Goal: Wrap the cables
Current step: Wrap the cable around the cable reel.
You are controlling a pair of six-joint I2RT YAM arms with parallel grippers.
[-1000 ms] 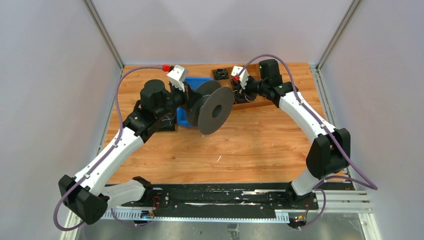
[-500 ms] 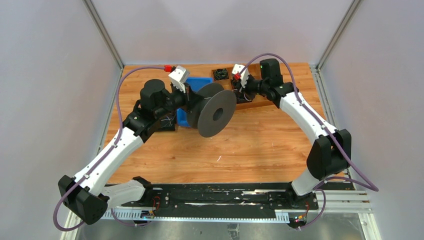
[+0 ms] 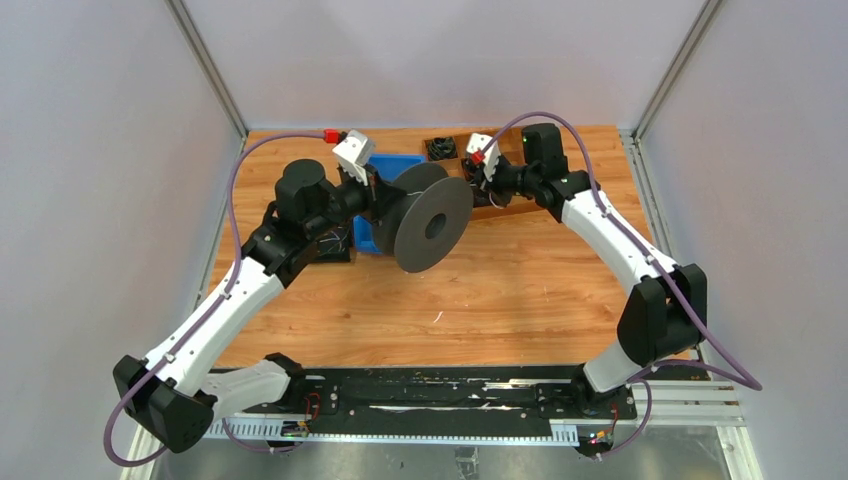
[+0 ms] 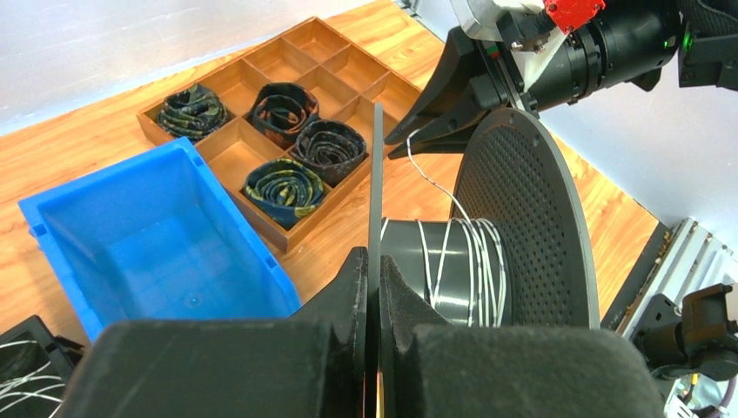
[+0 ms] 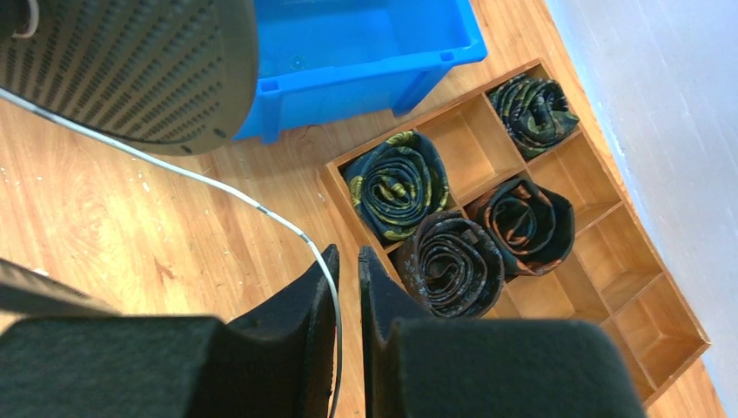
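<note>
Top view, spool: left gripper [image 3: 383, 205] holds the spool [image 3: 432, 225] on edge; right gripper [image 3: 468, 185] is just beside its rim, so a bump could twist it.
Left wrist, grip: fingers [image 4: 348, 292] closed on the thin flange [image 4: 376, 174] only; a tug might pivot it.
Left wrist, cable: cable [image 4: 479, 261] lies in loose turns on the hub [image 4: 402, 261]; slack could let them cross.
Right wrist, fingers: nearly shut around the cable, small gap showing; it could slip out.
</note>
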